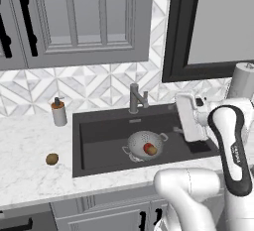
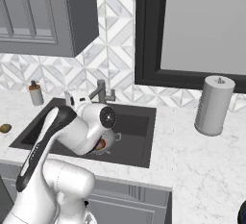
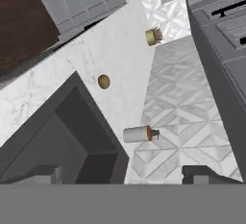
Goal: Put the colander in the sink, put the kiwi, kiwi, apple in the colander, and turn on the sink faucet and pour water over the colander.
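Landmark: sink (image 1: 99, 141), dark grey basin set in the marble counter (image 1: 30, 175).

- Colander (image 1: 140, 143) sat inside the sink, right of centre, upright on the basin floor.
- Apple (image 1: 149, 148) lay in the colander, with something brownish touching its right side; too small to tell whether that was a kiwi.
- One kiwi (image 1: 52, 159) lay on the counter left of the sink, well apart from the rim. The same fruit showed in the hand view (image 3: 103, 81) and at the far left edge of the right base view (image 2: 5, 128).
- Faucet (image 1: 136, 97) stood behind the sink at its back edge, spout angled to the right; I couldn't read the lever position.
- Soap dispenser (image 1: 59, 112) stood at the sink's back left corner, on the counter.
- Paper towel roll (image 2: 214, 105) stood upright on the counter right of the sink, well apart.
- Gripper (image 3: 122, 176) was above the sink's right side, off the colander and pointed toward the counter left of the sink. Fingers (image 3: 202, 174) stood wide apart with nothing between them.
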You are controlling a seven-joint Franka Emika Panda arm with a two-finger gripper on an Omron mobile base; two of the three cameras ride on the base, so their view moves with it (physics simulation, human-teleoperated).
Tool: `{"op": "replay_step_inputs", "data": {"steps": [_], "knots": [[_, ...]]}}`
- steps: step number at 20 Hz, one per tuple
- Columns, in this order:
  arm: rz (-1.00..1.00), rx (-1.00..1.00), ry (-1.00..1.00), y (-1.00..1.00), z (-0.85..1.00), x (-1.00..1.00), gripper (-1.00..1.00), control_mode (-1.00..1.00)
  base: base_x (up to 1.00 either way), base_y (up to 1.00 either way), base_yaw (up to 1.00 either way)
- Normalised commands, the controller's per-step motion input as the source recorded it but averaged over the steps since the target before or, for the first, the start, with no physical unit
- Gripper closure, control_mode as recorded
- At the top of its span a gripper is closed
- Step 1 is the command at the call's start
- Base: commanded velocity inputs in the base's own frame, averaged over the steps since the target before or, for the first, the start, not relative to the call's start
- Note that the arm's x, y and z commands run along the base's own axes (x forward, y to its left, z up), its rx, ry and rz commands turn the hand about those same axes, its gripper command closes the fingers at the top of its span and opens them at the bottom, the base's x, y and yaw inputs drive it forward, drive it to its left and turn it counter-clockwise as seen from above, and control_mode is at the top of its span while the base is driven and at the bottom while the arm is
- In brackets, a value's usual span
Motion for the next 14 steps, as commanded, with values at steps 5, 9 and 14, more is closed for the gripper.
{"op": "replay_step_inputs", "data": {"steps": [5,9,14], "knots": [[0.22,-0.45,-0.02,0.99,0.18,-0.26,-1.0,-1.0,0.0,0.0,0.0],[0.3,-0.45,0.0,1.0,0.0,-0.19,-1.0,-1.0,0.0,0.0,0.0],[0.32,-0.32,-0.08,0.88,-0.01,-0.28,-1.0,-1.0,0.0,0.0,0.0]]}}
